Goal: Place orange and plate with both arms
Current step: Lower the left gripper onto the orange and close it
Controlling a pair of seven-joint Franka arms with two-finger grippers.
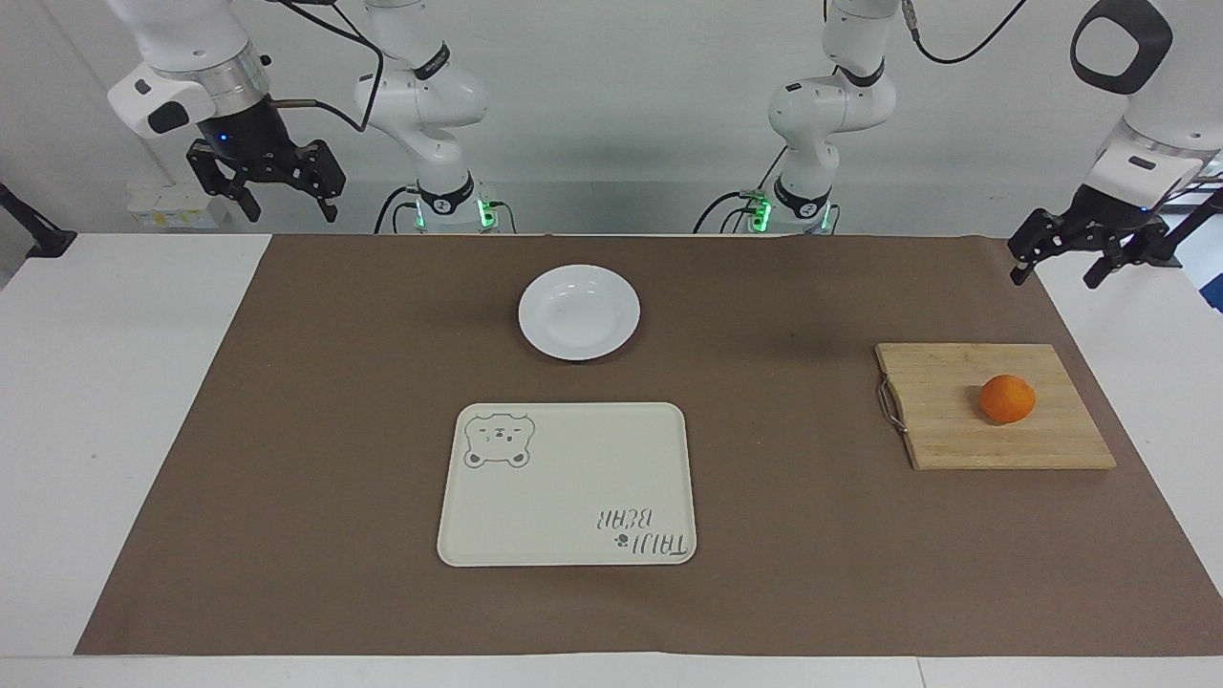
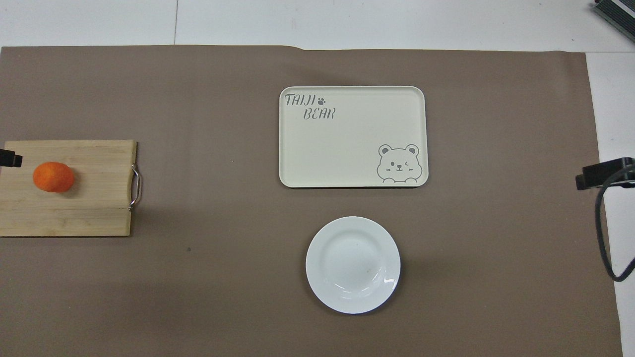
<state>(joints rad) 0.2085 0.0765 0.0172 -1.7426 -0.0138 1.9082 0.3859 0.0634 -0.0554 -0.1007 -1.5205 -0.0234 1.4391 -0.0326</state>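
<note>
The orange (image 1: 1007,398) (image 2: 53,177) lies on a wooden cutting board (image 1: 955,382) (image 2: 94,208) toward the left arm's end of the table. The white plate (image 1: 579,311) (image 2: 352,264) rests on the brown mat, nearer to the robots than the cream tray. My left gripper (image 1: 1056,269) hangs open in the air over the board, holding nothing; only one black tip of the left gripper (image 2: 11,159) shows at the overhead view's edge. High over the right arm's end of the table, my right gripper (image 1: 289,208) stands open and empty.
A cream rectangular tray (image 1: 568,483) (image 2: 352,137) with a bear drawing lies in the middle of the brown mat (image 1: 382,382) (image 2: 223,272). The cutting board has a metal handle (image 1: 890,404) on its inner edge. A black cable (image 2: 607,233) loops at the mat's edge.
</note>
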